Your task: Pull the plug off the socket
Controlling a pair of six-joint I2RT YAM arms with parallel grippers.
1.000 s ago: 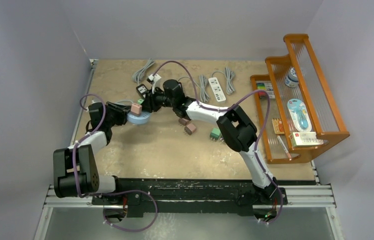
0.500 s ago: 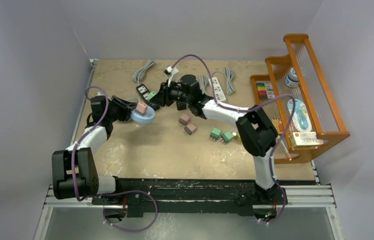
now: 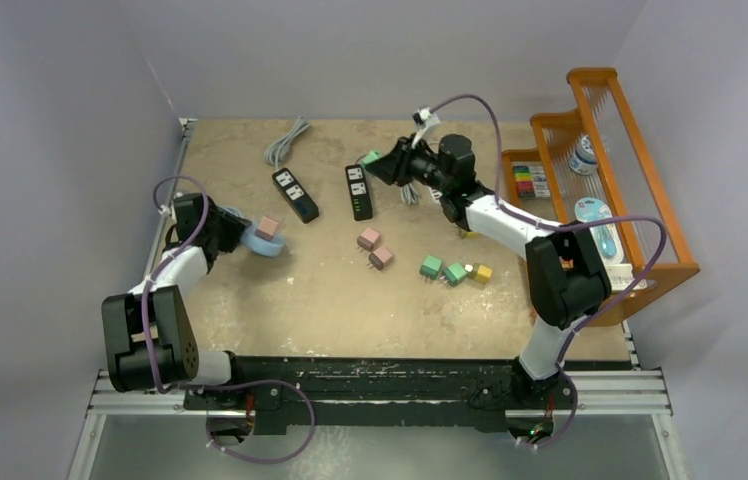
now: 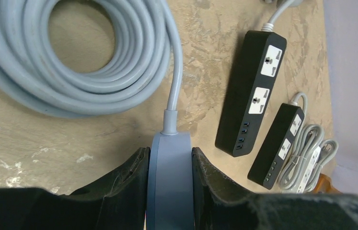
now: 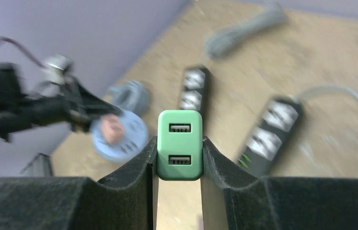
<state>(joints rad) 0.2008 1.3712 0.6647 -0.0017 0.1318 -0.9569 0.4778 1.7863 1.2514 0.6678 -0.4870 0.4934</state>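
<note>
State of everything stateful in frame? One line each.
left gripper, shut on the round blue socket
right gripper, shut on the green plug
green plug, out of any socket, held above the table
pink plug, seated in the round blue socket
left black strip, outlets empty
right black strip, outlets empty

White-and-black left arm (image 3: 185, 268), matching right arm (image 3: 502, 216), looping purple cables (image 3: 465, 97), long black base rail (image 3: 370, 372).
</note>
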